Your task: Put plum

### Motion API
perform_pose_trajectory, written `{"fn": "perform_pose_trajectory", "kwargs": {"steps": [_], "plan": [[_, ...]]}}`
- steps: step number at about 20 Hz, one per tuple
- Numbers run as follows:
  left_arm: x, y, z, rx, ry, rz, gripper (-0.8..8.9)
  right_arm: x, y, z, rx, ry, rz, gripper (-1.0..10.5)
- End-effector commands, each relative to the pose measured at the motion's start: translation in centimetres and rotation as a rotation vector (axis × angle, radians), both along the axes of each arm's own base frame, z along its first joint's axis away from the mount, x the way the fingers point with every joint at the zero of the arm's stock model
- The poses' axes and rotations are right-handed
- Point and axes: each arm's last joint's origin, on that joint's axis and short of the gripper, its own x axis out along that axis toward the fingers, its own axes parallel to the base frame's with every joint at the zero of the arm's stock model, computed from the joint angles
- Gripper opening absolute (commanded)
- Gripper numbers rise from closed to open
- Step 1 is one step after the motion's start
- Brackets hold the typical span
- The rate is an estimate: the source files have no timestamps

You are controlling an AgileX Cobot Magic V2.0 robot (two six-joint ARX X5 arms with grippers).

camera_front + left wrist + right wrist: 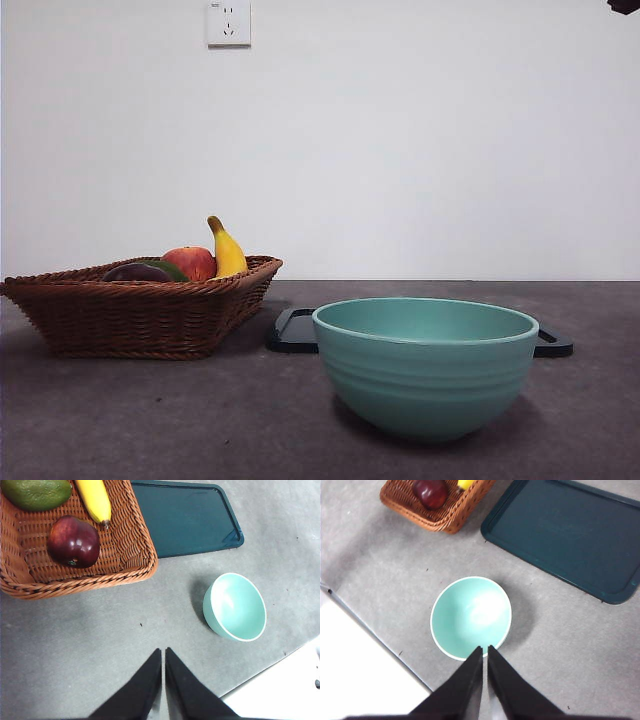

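The plum [73,541] is dark maroon and glossy. It lies in the wicker basket [135,545] beside a banana [94,499] and a dark green fruit [36,492]. In the front view the plum [135,272] shows at the basket's left, low behind the rim. It also shows in the right wrist view [431,492]. My left gripper [163,652] is shut and empty, high over bare table, apart from the basket. My right gripper [485,650] is shut and empty, high above the teal bowl's rim [445,650].
A red apple [190,262] sits in the basket [140,315] next to the banana [226,250]. The teal bowl [425,365] stands front right. A dark flat tray [570,535] lies behind it. An arm's black tip [622,6] shows at the top right corner.
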Motion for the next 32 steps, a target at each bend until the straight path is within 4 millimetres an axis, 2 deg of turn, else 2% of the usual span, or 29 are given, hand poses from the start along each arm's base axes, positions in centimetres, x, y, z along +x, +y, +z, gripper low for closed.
{"fn": "perform_pose_trajectory", "kwargs": {"steps": [1, 3, 5, 6, 7, 13, 17, 20, 25, 29, 32], "plan": [[0.1, 0.0, 0.7, 0.004, -0.035, -0.018, 0.38, 0.1, 0.1, 0.4, -0.002, -0.021, 0.015, 0.1], [0.1, 0.0, 0.7, 0.004, -0.035, -0.019, 1.8, 0.1, 0.1, 0.4, -0.002, -0.021, 0.015, 0.7], [0.1, -0.1, 0.7, 0.004, -0.035, -0.019, 3.5, 0.1, 0.1, 0.4, -0.002, -0.02, 0.014, 2.5], [0.1, -0.1, 0.7, 0.004, -0.034, -0.018, 4.06, 0.1, 0.1, 0.4, -0.002, -0.02, 0.014, 3.3], [0.1, -0.1, 0.7, 0.004, -0.035, -0.018, 4.19, 0.1, 0.1, 0.4, -0.002, -0.02, 0.014, 3.7], [0.4, -0.3, 0.8, -0.013, -0.04, -0.009, 4.19, 0.1, 0.1, 0.4, -0.002, -0.019, 0.015, 3.8], [1.8, -1.0, 0.9, 0.009, -0.07, -0.005, 4.18, 0.1, 0.1, 0.4, -0.002, -0.019, 0.015, 3.8], [4.1, -2.0, 1.4, 0.072, -0.081, 0.01, 4.19, 0.1, 0.1, 0.4, 0.0, -0.017, 0.011, 3.8], [9.1, -4.5, 2.0, 0.227, -0.083, 0.001, 4.14, 0.1, 0.1, 0.4, 0.001, -0.015, 0.01, 3.8], [13.3, -6.4, 0.6, 0.341, -0.042, -0.008, 4.13, 0.1, 0.1, 0.4, 0.001, -0.015, 0.01, 3.8], [15.8, -7.6, -1.5, 0.373, -0.008, -0.042, 4.13, 0.1, 0.1, 0.4, 0.001, -0.015, 0.01, 3.8]]}}
